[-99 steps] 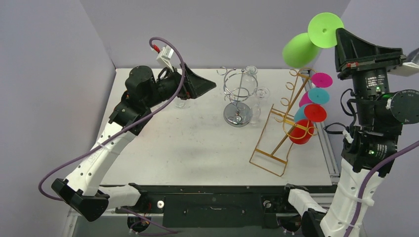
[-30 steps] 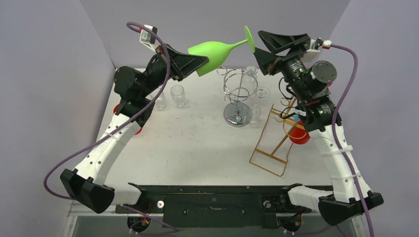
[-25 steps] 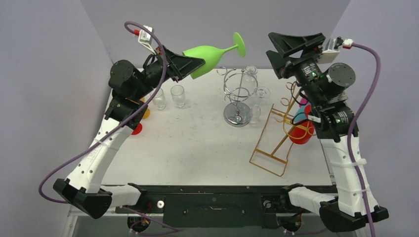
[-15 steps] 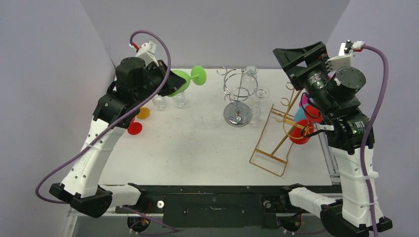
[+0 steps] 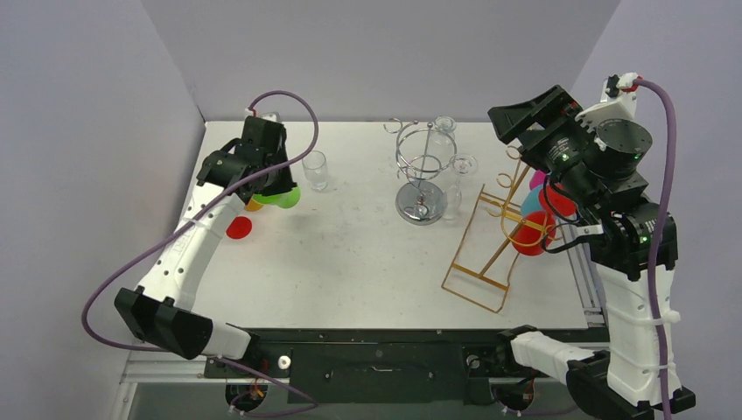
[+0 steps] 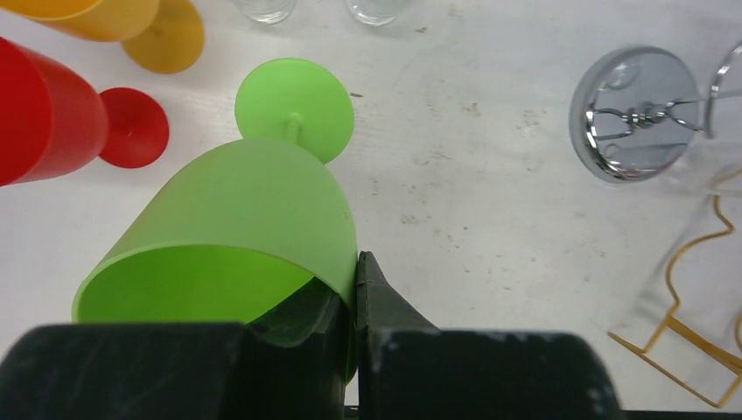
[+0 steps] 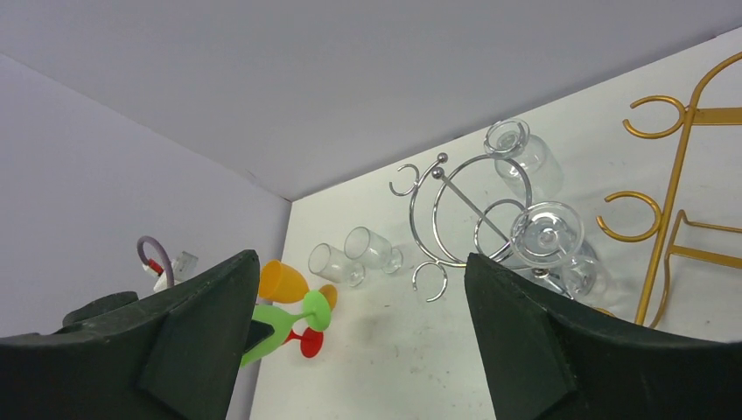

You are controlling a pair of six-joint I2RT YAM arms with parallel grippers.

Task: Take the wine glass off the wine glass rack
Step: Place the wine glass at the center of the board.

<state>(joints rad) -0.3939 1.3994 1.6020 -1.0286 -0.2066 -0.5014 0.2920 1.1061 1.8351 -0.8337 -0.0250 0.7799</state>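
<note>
The left gripper (image 6: 354, 297) pinches the green wine glass (image 6: 245, 219) by its rim; the right gripper (image 7: 360, 259) gapes wide, empty. It hangs high beside the gold rack (image 7: 713, 113).

Left arm (image 5: 188, 249): extended forward, left gripper (image 6: 356, 276) clamped, pointing down. Right arm (image 5: 634, 289): upright, right gripper (image 7: 363, 324) spread wide.

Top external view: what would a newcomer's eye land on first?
The bright green wine glass, pinched at its rim by the left gripper at the far left of the table, beside a red glass and an orange glass. Then the gold rack on the right hung with coloured glasses, and the chrome rack at centre back with clear glasses.
</note>
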